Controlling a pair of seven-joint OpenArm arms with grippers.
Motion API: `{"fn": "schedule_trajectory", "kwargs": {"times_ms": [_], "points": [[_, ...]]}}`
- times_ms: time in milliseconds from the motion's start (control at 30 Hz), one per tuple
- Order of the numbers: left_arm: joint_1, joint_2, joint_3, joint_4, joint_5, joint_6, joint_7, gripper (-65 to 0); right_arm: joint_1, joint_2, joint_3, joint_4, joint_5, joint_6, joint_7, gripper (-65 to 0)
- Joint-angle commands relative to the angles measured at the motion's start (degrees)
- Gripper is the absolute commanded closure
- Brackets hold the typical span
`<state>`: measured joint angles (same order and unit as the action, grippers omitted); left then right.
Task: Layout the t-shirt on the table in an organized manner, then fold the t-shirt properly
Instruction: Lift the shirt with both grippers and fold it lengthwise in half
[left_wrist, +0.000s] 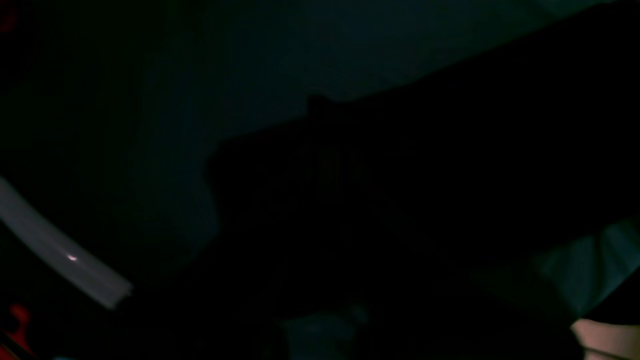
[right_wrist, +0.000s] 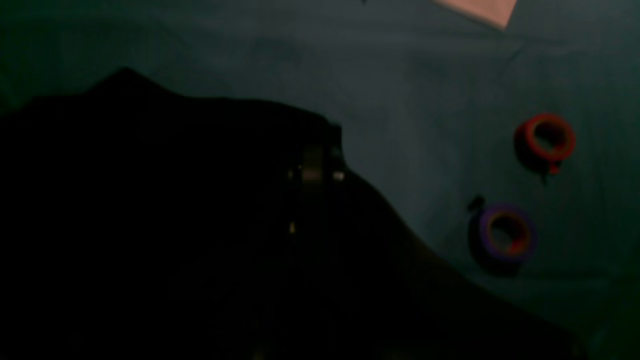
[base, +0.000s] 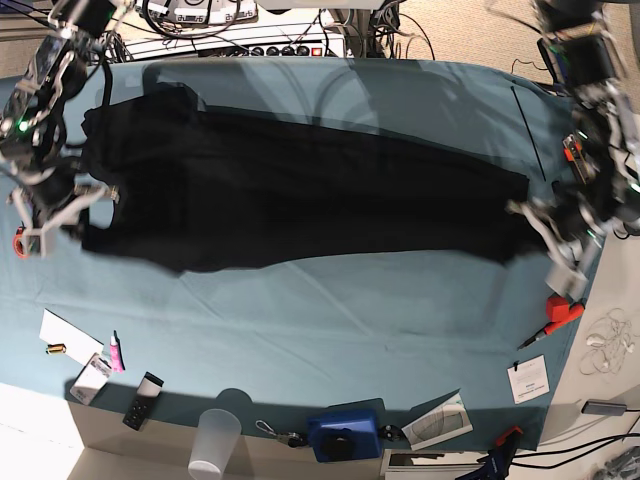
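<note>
From my left wrist, nearly all was dark: the black t-shirt (left_wrist: 400, 210) filled the frame, soft cloth against the teal table (left_wrist: 280, 50).

From my right wrist, the shirt draped as a dark mass around my right gripper (right_wrist: 315, 170), jaws closed on its cloth. Two tape rolls lay on the table, one red (right_wrist: 546, 140), one purple (right_wrist: 505, 235).

From the base, both my arms reached outward, the shirt stretched between them above the table. My left gripper (base: 535, 215) was clamped on its other end.
</note>
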<state>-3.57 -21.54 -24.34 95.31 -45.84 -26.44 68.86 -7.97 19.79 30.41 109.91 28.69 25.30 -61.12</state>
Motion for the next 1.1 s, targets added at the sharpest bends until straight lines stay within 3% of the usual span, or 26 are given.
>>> {"fn": "schedule_trajectory", "kwargs": {"times_ms": [0,233,567,833,1000,1067], "points": [[-0.6,-1.0,-0.3,1.0,-0.6,0.4,-1.2,0.0,-0.3,1.0,0.4,1.1,0.5,-0.2,1.0,0.0],[0.6,-1.0,-0.3,1.0,-0.4,0.5,-1.2,0.0,-6.3,1.0,2.8,1.1,3.6,2.0,1.2,0.0],[0.9,-1.0,-0.3,1.0,2.4,0.5,-1.2,0.0,-7.3,1.0,12.6,1.1,3.4,2.8,0.6,0.0],[1.5,-1.0,-0.3,1.0,2.3,0.5,0.5,0.0,-7.6,-1.5,13.0,1.1,3.4,6.5,-3.4,0.0],[3.8,-1.0,-0.3,1.0,2.1,0.3,0.5,0.0,-8.4,-3.2,13.0,1.1,2.8,6.6,-2.9,0.0],[4.6,-1.0,-0.3,1.0,2.1,-1.5,0.5,0.0,-8.4,-3.3,13.0,1.1,2.9,6.6,-3.0,0.0]]}}
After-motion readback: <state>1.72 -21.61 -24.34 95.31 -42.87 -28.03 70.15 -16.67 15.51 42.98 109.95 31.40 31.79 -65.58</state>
